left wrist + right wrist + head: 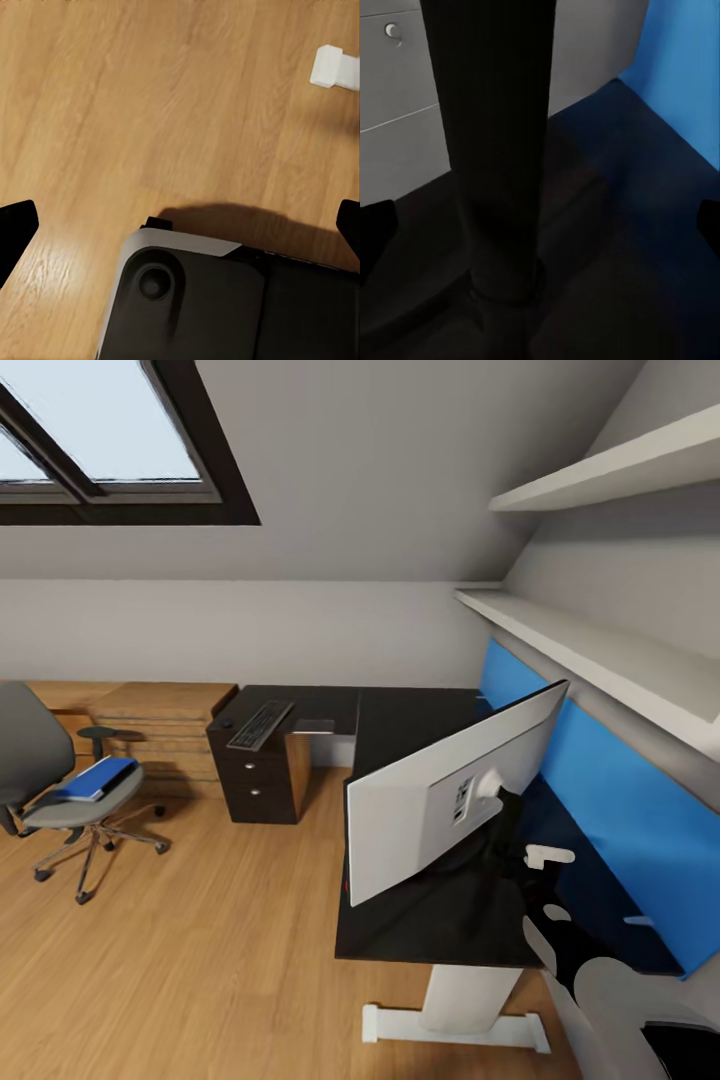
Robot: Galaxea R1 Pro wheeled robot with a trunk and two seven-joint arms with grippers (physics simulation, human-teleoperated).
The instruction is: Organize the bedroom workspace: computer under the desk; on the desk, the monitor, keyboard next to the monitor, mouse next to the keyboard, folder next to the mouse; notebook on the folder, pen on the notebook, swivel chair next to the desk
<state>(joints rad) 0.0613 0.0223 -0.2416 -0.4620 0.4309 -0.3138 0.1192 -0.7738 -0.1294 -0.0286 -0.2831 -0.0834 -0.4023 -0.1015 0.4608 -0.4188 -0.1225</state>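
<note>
No readable txt, labels, brands or nos. anywhere. Back of the monitor (455, 800) has a small dark patch w/ tiny marks beside the stand mount, too small to make out. Keyboard (260, 724) keys: no legible chars.

Attic room in a home, set up as a study: sloped ceiling with a skylight (100, 430), wooden floor (200, 980), black L-shaped desk (400, 730) carrying a monitor (430, 800), swivel chair (60, 790), and white wall shelves (600, 650).
</note>
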